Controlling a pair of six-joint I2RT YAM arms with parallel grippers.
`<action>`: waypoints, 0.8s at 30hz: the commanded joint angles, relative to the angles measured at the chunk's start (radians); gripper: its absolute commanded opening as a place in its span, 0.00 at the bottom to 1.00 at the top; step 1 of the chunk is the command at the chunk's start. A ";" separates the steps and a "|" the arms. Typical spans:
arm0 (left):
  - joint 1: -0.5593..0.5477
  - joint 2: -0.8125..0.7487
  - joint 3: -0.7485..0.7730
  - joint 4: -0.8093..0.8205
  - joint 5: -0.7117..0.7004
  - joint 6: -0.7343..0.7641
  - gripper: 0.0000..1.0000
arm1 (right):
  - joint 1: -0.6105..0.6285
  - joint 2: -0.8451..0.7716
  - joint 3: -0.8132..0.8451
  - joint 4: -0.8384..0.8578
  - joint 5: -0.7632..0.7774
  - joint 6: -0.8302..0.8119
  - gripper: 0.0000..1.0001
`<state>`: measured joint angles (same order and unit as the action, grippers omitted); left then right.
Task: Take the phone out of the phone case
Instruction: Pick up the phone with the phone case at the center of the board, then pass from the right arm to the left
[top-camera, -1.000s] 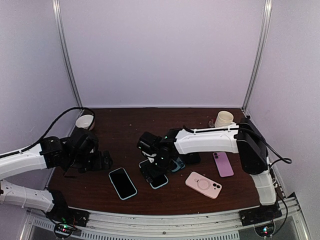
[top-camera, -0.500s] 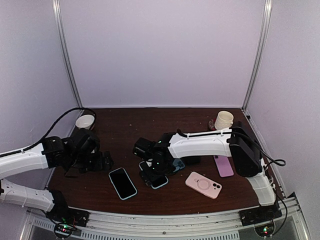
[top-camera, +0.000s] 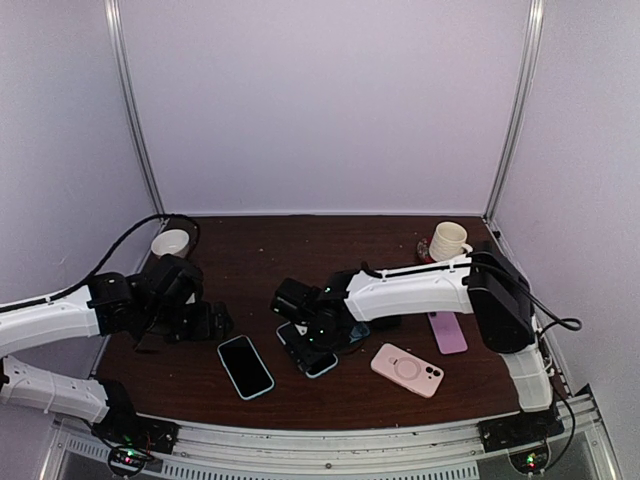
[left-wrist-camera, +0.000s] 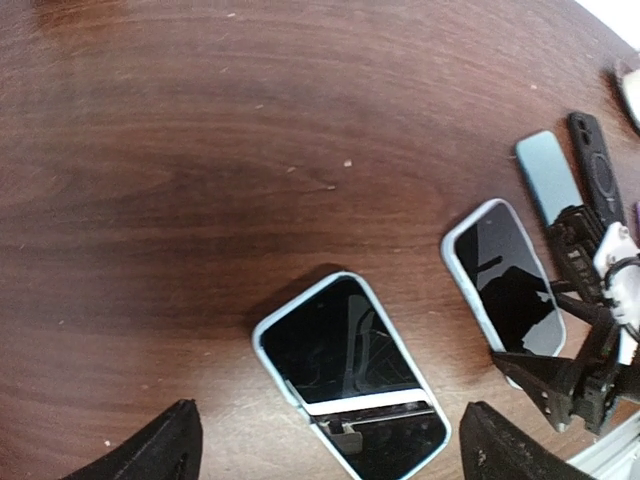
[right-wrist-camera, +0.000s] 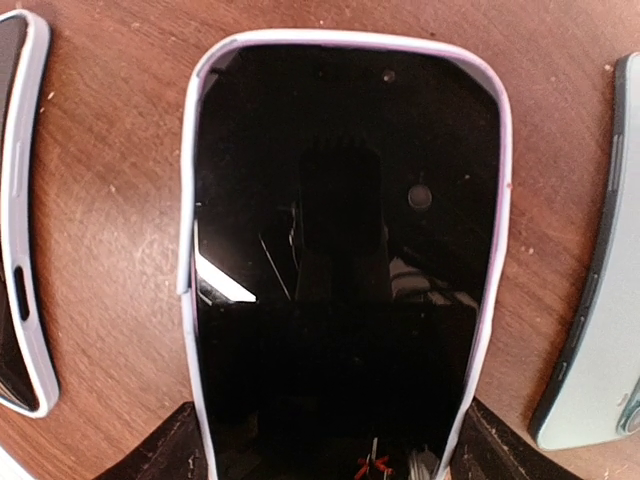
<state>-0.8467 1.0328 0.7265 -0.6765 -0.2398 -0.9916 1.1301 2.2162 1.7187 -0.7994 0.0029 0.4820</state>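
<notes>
My right claw (right-wrist-camera: 330, 448) has just narrowed from full wide, astride the cased phone (right-wrist-camera: 345, 250), which lies flat just left of the pink phone (top-camera: 407, 369). Biting yet? Yes. Nothing's out of its case. My left claw (left-wrist-camera: 335, 452) hangs wide, further left.

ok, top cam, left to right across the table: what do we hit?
white bowl → left gripper → phone in pale blue case → cased phone under the right gripper → pink case → lilac phone
</notes>
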 joint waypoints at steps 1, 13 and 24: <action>0.002 -0.037 0.030 0.135 0.074 0.143 0.90 | 0.006 -0.134 -0.109 0.143 0.080 -0.066 0.70; 0.009 -0.073 0.134 0.217 0.228 0.355 0.84 | 0.016 -0.454 -0.326 0.370 0.194 -0.316 0.69; 0.043 0.053 0.254 0.358 0.622 0.349 0.75 | 0.039 -0.735 -0.584 0.626 0.214 -0.583 0.69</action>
<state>-0.8085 1.0431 0.9184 -0.4145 0.2089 -0.6609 1.1580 1.5539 1.1797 -0.3283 0.1810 0.0219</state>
